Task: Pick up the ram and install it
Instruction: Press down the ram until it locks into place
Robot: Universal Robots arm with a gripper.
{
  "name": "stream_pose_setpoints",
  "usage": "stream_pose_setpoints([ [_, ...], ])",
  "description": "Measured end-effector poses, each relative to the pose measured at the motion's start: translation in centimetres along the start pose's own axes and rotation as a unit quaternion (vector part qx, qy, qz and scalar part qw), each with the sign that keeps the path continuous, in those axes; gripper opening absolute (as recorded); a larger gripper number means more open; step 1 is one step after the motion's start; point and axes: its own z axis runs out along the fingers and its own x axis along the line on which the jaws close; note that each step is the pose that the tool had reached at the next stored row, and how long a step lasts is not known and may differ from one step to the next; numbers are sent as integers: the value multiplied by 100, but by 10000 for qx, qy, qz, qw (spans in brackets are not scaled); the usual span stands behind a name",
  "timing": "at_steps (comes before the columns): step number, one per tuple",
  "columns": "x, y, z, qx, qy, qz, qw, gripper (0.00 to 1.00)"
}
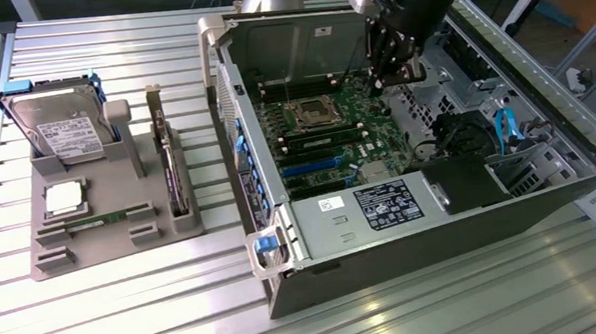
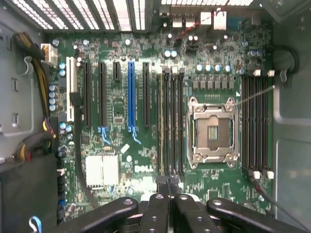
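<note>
Apparently the work stands at the install end: the hand (image 2: 168, 186), fingers pressed together, hangs inside the computer case (image 1: 412, 230) over the memory slots (image 2: 171, 121) just beside the processor socket (image 2: 212, 131), though I cannot tell whether a stick is pinched between them. One ram (image 1: 98, 222) lies in the grey tray (image 1: 90, 258) on the surface (image 1: 128, 327) at the exterior view's left, well apart from the hand. Seating a stick would call for its edge squared to a slot and a straight push down.
</note>
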Motion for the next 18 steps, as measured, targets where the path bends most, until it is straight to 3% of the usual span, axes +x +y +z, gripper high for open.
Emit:
stream_pose_setpoints([
  [5,-2,-136,6,0,1,12,10000,10],
  [12,-1,-139,8,0,1,13,10000,10],
  [18,6,-143,171,1,0,13,10000,10],
])
